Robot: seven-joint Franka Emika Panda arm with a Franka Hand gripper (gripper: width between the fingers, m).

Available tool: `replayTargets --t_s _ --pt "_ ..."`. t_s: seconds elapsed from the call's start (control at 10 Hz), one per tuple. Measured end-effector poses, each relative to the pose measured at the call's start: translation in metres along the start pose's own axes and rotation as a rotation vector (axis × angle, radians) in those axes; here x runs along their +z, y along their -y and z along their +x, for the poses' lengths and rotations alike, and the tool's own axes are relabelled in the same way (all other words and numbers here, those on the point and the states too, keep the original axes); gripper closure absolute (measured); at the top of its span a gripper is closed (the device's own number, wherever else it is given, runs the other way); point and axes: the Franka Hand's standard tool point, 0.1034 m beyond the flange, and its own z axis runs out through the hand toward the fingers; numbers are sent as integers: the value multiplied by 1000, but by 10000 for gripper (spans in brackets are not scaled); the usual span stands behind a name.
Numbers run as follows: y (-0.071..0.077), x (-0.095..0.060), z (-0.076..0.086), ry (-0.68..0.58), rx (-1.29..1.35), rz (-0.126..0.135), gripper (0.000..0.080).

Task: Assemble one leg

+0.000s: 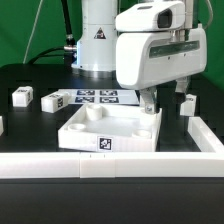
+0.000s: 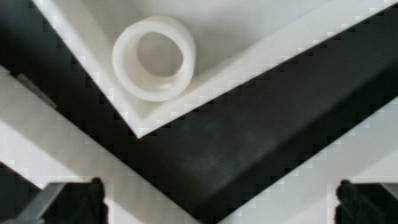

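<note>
Green cloth hangs behind a black table [image 1: 30,75], where the white arm stands over the near right corner of a large white tray part [image 1: 112,128]. The gripper [image 1: 167,100] hangs low above that corner, its two dark fingers spread wide with nothing between them. In the wrist view the gripper [image 2: 217,205] shows only as black fingertips [image 2: 71,200] at two corners of the picture. That view looks straight down at the tray's corner, where a round raised hole [image 2: 155,60] sits inside the angled walls. One leg [image 1: 52,102], a small white post with a tag on its side, lies on the table at the exterior view's left, just beside the marker board [image 1: 95,98]. It is well apart from the gripper. A second leg [image 1: 22,96] lies further left still. A white rail [image 1: 100,165] runs along the front of the table and turns up the exterior view's right side.
</note>
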Motion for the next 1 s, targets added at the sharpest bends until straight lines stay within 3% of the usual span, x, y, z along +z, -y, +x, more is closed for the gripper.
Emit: replayTargets --t_s 0.6,0.7,1.0 --pt "1 1 -1 1 -6 0 149" --pt "6 5 -4 -11 -67 -10 149" --pt "17 10 -13 20 -237 -2 149"
